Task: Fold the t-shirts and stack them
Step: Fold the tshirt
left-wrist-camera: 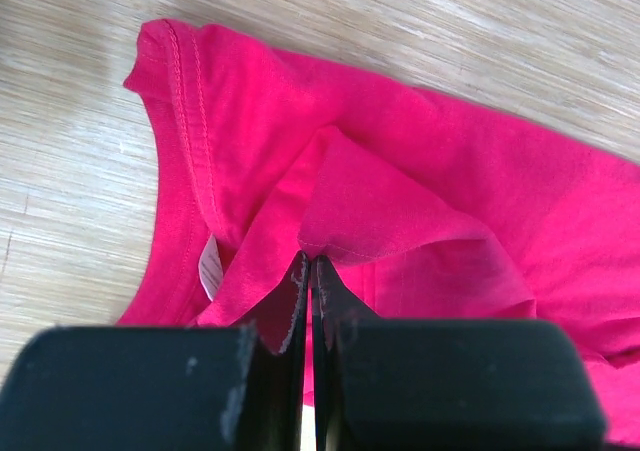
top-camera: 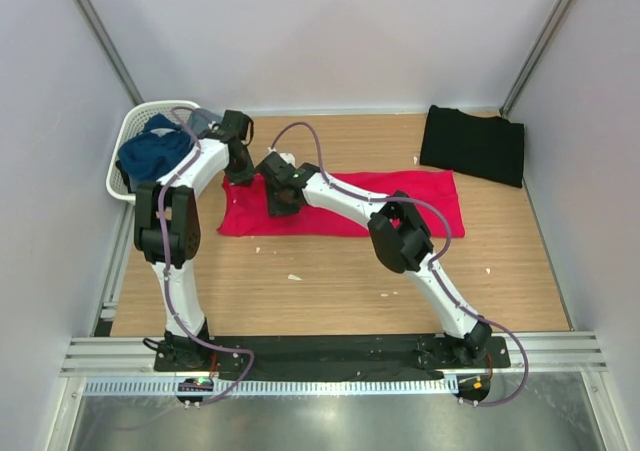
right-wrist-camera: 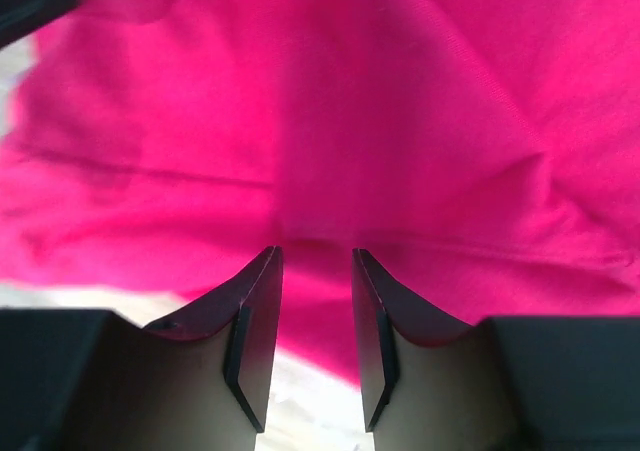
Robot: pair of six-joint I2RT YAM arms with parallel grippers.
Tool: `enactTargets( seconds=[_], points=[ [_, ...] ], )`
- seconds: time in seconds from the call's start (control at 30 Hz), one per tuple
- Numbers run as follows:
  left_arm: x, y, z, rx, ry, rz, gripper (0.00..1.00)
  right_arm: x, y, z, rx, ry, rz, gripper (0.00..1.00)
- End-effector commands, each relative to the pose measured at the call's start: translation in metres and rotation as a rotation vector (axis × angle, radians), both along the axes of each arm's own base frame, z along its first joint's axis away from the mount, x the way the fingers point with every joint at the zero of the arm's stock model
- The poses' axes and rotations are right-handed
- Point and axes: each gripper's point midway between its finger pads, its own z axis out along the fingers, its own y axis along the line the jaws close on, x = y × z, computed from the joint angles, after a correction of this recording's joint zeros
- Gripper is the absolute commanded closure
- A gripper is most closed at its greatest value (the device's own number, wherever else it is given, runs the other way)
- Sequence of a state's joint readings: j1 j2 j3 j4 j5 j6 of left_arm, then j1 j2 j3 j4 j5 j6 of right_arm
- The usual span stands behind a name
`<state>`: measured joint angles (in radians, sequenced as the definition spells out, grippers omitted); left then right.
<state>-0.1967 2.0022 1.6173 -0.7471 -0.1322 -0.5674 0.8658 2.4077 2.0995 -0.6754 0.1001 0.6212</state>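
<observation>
The red t-shirt (top-camera: pixel 400 199) lies folded into a long band across the middle of the table. My left gripper (top-camera: pixel 240 174) is at its far left corner, shut on a fold of the red cloth (left-wrist-camera: pixel 400 211) near the collar and its white label (left-wrist-camera: pixel 209 268). My right gripper (top-camera: pixel 283 203) hovers low over the shirt's left part, open, with red cloth (right-wrist-camera: pixel 330 121) under the jaws and nothing between them. The black t-shirt (top-camera: pixel 472 144) lies folded at the far right corner.
A white lattice basket (top-camera: pixel 128 143) with blue cloth (top-camera: pixel 152 151) in it stands at the far left edge, close behind my left arm. Small white scraps (top-camera: pixel 294 277) lie on the wood in front of the red shirt.
</observation>
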Motion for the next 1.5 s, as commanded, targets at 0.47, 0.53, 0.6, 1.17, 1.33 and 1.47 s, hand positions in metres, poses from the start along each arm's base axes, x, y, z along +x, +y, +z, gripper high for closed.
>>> enactTargets(
  seconds=[0.47,0.53,0.6,1.17,1.33,1.47],
  points=[
    [0.006,0.002,0.003,-0.013,-0.034,-0.011,1.00,0.031,0.019,0.031,0.025,-0.156,-0.003,0.64],
    [0.006,0.002,0.003,-0.016,-0.034,-0.011,1.00,0.030,0.020,0.027,0.026,-0.149,0.001,0.64],
    [0.005,0.003,0.001,-0.014,-0.028,-0.008,1.00,0.028,0.021,0.023,0.024,-0.142,0.008,0.64],
    [0.004,0.005,0.001,-0.020,-0.024,-0.009,1.00,0.026,0.018,0.004,-0.006,-0.122,-0.002,0.73],
    [0.005,0.005,0.004,-0.021,-0.029,-0.011,1.00,0.028,0.016,0.012,-0.010,-0.143,-0.006,0.93],
    [0.004,0.007,0.005,-0.018,-0.026,-0.010,1.00,0.033,0.006,0.034,-0.011,-0.182,-0.031,0.99]
  ],
)
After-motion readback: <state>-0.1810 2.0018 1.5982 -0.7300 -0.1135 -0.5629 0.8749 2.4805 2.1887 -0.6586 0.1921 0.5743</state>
